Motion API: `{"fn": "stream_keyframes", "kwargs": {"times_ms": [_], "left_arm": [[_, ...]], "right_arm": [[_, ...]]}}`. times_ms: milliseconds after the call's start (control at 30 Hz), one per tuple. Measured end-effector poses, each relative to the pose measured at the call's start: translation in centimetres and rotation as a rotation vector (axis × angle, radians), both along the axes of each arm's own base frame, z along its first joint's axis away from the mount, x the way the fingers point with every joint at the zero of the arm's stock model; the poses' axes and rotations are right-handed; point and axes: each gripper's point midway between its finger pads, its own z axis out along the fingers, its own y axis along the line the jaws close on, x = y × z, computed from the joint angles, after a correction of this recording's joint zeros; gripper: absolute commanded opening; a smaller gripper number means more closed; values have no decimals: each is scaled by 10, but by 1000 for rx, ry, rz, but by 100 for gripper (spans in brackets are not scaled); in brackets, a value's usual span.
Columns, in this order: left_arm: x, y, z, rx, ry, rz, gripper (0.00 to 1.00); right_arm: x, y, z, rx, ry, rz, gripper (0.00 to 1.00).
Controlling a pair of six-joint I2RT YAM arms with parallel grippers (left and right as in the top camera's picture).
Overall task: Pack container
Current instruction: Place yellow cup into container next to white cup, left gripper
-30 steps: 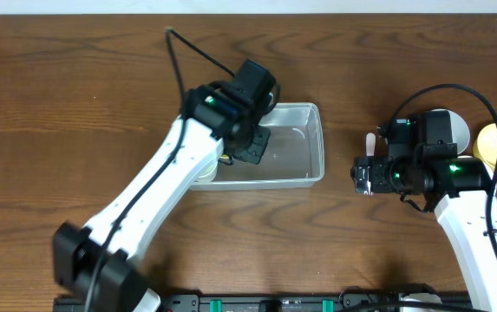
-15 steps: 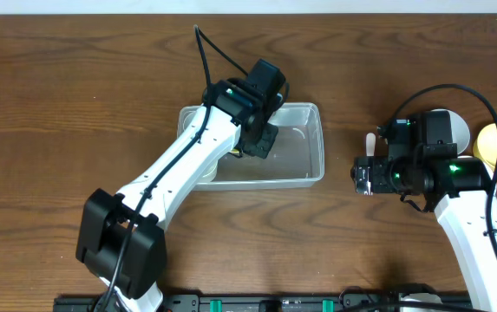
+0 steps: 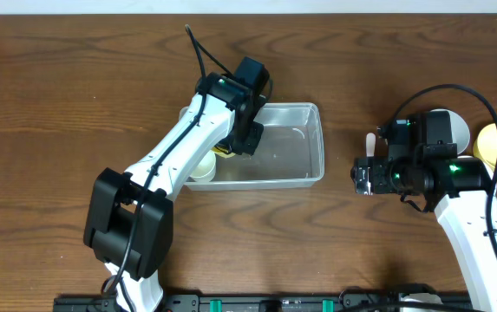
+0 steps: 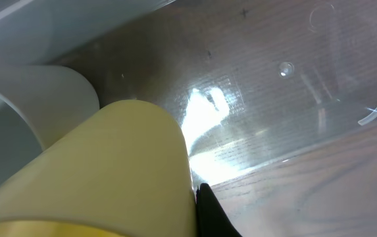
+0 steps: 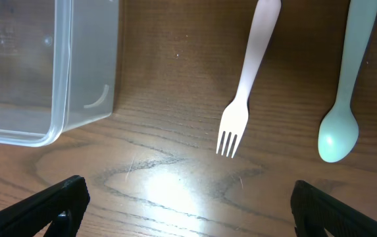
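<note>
the left pincer (image 3: 238, 147) has slid left inside the container (image 3: 296, 152), gripping a yellow cup (image 4: 109, 171) beside a white cup (image 3: 200, 169) at its left end. the container lies mid-frame, long axis left-right; the open right pincer (image 3: 361, 178) hovers to its right.

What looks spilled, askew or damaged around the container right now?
Nothing stands out. The container sits flat and intact, a yellow cup and white cup inside; the fork and spoon lie on the table, nothing spilled.
</note>
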Motion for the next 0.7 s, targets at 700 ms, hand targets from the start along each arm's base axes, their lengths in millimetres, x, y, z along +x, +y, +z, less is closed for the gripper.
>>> {"fn": "stream_keyframes", "kwargs": {"times_ms": [700], "left_arm": [[-1,1,-3,7,11,-7,22]], "right_arm": [[-1,0,0,0,3,0,99]]}}
